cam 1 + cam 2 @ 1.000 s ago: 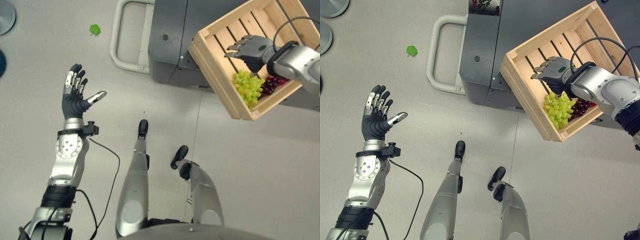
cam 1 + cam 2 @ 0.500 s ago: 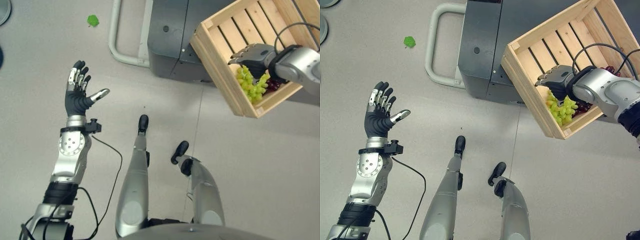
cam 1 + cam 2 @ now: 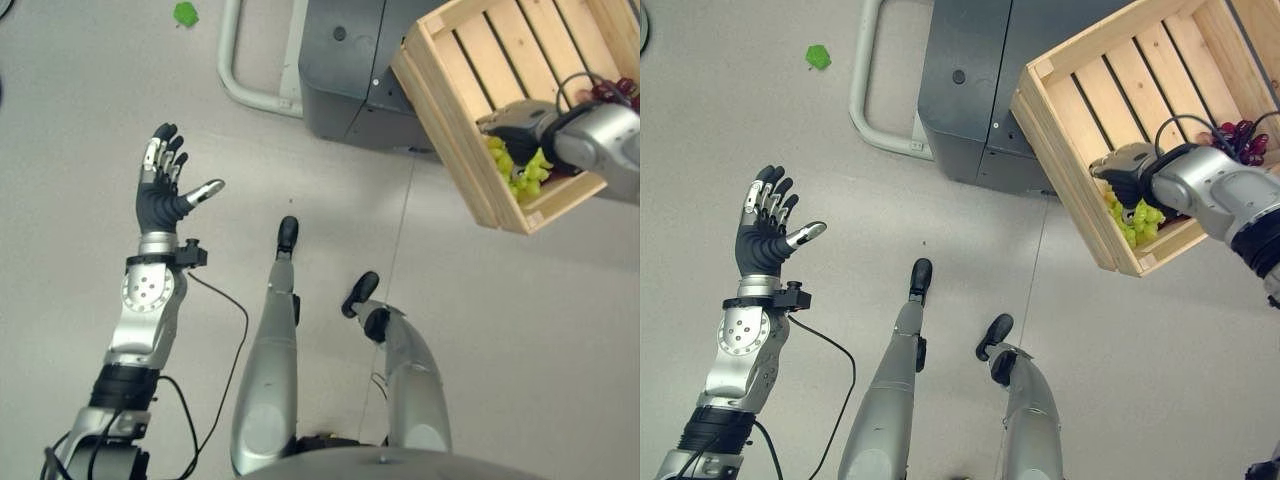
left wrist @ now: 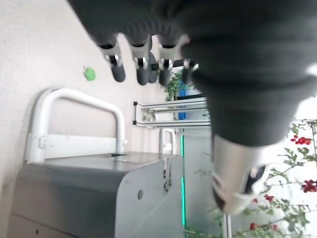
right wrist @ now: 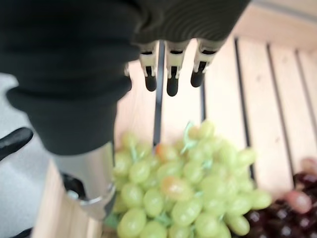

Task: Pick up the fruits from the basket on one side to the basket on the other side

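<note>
The right hand [image 3: 1127,172] reached in from the right edge of the head views into the slatted light-wood crate [image 3: 1080,105] at the upper right of the frame, palm down over the bunch of green grapes [image 3: 1137,218]. In its wrist view the fingers [image 5: 171,74] pointed forward and hung a little bent over the crate's slats, the thumb [image 5: 90,181] hanging beside the bunch, and nothing was closed round the fruit; the green grapes [image 5: 185,191] lay loose on the boards beneath the palm. From the head views alone I could not tell whether the palm touched them. A bunch of dark purple grapes [image 3: 1238,140] lay just beside the green ones, toward the crate's right side, partly behind the silver forearm.

The crate sat tilted in the picture, one corner pointing toward the lower right, resting on a dark grey metal cabinet [image 3: 970,85] at the top centre. A pale grey tubular handle [image 3: 868,95] curved out from the cabinet's left side. A small bright green scrap [image 3: 818,57] lay on the pale floor at the upper left.

The left hand [image 3: 160,190] was at the left of the frame, forearm stretched up the picture, fingers spread and straight, thumb out to the side, holding nothing.
</note>
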Controlling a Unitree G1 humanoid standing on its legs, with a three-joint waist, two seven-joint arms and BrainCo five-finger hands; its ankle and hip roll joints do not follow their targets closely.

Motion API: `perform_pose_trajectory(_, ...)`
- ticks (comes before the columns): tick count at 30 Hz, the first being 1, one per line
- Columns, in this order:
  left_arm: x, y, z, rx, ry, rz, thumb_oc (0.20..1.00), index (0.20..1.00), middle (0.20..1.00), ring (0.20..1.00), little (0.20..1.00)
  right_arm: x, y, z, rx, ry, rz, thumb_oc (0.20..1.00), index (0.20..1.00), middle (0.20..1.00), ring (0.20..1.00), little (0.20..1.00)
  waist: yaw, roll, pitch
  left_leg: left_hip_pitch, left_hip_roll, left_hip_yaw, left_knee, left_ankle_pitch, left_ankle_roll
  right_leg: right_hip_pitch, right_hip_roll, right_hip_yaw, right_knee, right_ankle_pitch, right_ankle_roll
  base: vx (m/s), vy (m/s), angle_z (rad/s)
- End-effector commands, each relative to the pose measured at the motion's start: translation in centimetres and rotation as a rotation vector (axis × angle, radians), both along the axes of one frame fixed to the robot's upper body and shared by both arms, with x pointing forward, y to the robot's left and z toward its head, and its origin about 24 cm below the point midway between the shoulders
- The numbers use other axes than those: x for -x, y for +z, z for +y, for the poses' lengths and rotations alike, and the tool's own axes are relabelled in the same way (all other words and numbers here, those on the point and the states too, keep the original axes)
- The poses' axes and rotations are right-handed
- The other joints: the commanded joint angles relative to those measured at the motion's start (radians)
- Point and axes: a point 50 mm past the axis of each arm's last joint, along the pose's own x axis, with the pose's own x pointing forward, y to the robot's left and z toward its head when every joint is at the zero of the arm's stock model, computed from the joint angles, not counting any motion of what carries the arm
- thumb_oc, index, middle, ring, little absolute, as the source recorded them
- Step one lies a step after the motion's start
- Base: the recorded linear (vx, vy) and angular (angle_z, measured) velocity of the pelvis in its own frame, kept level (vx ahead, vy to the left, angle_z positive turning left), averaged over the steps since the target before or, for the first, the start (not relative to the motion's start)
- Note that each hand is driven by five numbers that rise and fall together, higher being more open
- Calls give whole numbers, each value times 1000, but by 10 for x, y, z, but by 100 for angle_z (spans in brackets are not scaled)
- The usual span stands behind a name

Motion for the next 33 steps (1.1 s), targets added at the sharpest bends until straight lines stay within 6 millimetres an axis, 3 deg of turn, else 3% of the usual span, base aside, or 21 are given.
perform_pose_trajectory(1, 5, 36, -15, 12, -54, -192, 1000, 1000, 1000, 1000, 1000, 3, 12, -16, 44, -69, -30, 1000, 1000, 1000, 1000, 1000, -33, 18, 17, 33, -24, 33, 130, -202, -10, 26, 31, -1, -264, 163, 83, 0, 0, 0)
perform_pose_trajectory(4, 5, 32, -16, 16, -53, -181, 1000, 1000, 1000, 1000, 1000, 5, 4, -22, 51, -90, -5, 1000, 1000, 1000, 1000, 1000, -42, 20, 17, 42, -24, 25, 134, -227, -16, 31, 34, 16, -248, 135, 91, 27, -11, 3)
perform_pose_trajectory(6, 4, 34, -18, 19, -62, -187, 1000, 1000, 1000, 1000, 1000, 7, 0, -33, 47, -132, -4, 1000, 1000, 1000, 1000, 1000, -44, 22, 17, 12, -28, 33, 136, -204, -8, 1, 29, 5, -245, 153, 82, 11, -8, 9)
perform_pose_trajectory(7, 4, 32, -21, 24, -69, -180, 1000, 1000, 1000, 1000, 1000, 8, -10, -42, 46, -168, 18, 1000, 1000, 1000, 1000, 1000, -49, 27, 17, 24, -28, 25, 138, -228, -14, 6, 29, 22, -230, 128, 90, 10, -4, 7)
perform_pose_trajectory(8, 4, 34, -21, 22, -70, -187, 1000, 1000, 1000, 1000, 1000, 8, -8, -43, 43, -169, 10, 1000, 1000, 1000, 1000, 1000, -47, 26, 17, 3, -30, 33, 137, -206, -7, -11, 26, 8, -236, 150, 82, 77, -16, 3)
perform_pose_trajectory(9, 3, 31, -22, 27, -74, -175, 1000, 1000, 1000, 1000, 1000, 9, -17, -49, 45, -195, 26, 1000, 1000, 1000, 1000, 1000, -52, 30, 17, 18, -29, 27, 143, -231, -13, -2, 27, 26, -225, 126, 90, -59, 29, 0)
perform_pose_trajectory(10, 3, 33, -22, 24, -75, -182, 1000, 1000, 1000, 1000, 1000, 9, -15, -49, 43, -196, 18, 1000, 1000, 1000, 1000, 1000, -50, 29, 17, -4, -30, 35, 142, -209, -6, -20, 24, 12, -231, 148, 82, 0, 0, 0)
perform_pose_trajectory(14, 3, 28, -24, 33, -78, -164, 1000, 1000, 1000, 1000, 1000, 12, -38, -60, 31, -238, 55, 1000, 1000, 1000, 1000, 1000, -58, 39, 17, 8, -29, 31, 148, -237, -9, -17, 26, 31, -216, 124, 92, 22, -10, -1)
perform_pose_trajectory(16, 3, 31, -25, 29, -80, -176, 1000, 1000, 1000, 1000, 1000, 13, -40, -61, 22, -245, 53, 1000, 1000, 1000, 1000, 1000, -58, 40, 17, -16, -30, 39, 145, -211, -2, -39, 22, 19, -223, 148, 85, -54, 10, 0)
perform_pose_trajectory(23, 3, 31, -28, 30, -95, -174, 1000, 1000, 1000, 1000, 1000, 19, -54, -71, 15, -273, 77, 1000, 1000, 1000, 1000, 1000, -63, 49, 17, -22, -34, 39, 139, -211, 1, -55, 20, 24, -208, 144, 90, 12, -4, 0)
perform_pose_trajectory(25, 4, 29, -28, 30, -95, -166, 1000, 1000, 1000, 1000, 1000, 22, -58, -75, 30, -283, 94, 1000, 1000, 1000, 1000, 1000, -65, 48, 17, 0, -33, 31, 142, -237, -5, -40, 22, 39, -195, 118, 99, 40, -15, -1)
perform_pose_trajectory(26, 4, 31, -29, 27, -98, -174, 1000, 1000, 1000, 1000, 1000, 22, -55, -76, 37, -288, 87, 1000, 1000, 1000, 1000, 1000, -63, 49, 17, -23, -34, 38, 141, -215, 2, -62, 18, 27, -198, 139, 90, 18, -27, 4)
perform_pose_trajectory(27, 5, 30, -28, 27, -98, -171, 1000, 1000, 1000, 1000, 1000, 24, -57, -80, 53, -298, 98, 890, 890, 890, 890, 890, -64, 50, 17, -2, -33, 30, 140, -237, -5, -49, 20, 41, -190, 114, 99, -47, -5, 5)
perform_pose_trajectory(28, 5, 32, -28, 26, -98, -179, 1000, 1000, 1000, 1000, 1000, 24, -55, -81, 56, -302, 89, 576, 576, 576, 576, 576, -64, 50, 17, -25, -34, 37, 136, -214, 1, -70, 17, 28, -195, 136, 91, 0, 0, 0)
perform_pose_trajectory(29, 5, 32, -28, 26, -97, -179, 1000, 1000, 1000, 1000, 1000, 24, -55, -81, 56, -302, 89, 325, 325, 325, 325, 325, -64, 50, 17, -25, -34, 38, 136, -214, 1, -70, 16, 28, -195, 135, 91, -59, 11, 4)
perform_pose_trajectory(30, 6, 32, -28, 26, -95, -181, 1000, 1000, 1000, 1000, 1000, 24, -55, -81, 61, -304, 92, 200, 200, 200, 200, 200, -64, 50, 17, -25, -34, 37, 133, -213, 1, -71, 17, 27, -195, 136, 91, 68, -31, 7)
perform_pose_trajectory(31, 6, 31, -27, 26, -93, -175, 1000, 1000, 1000, 1000, 1000, 25, -57, -81, 67, -302, 99, 200, 200, 200, 200, 200, -65, 49, 17, -5, -34, 30, 135, -235, -5, -53, 20, 41, -189, 113, 100, 5, -18, 5)
perform_pose_trajectory(33, 6, 33, -27, 24, -87, -185, 1000, 1000, 1000, 1000, 1000, 23, -54, -77, 68, -287, 90, 200, 200, 200, 200, 200, -65, 46, 17, -28, -33, 36, 131, -213, 1, -75, 17, 26, -193, 134, 91, 5, -14, 2)
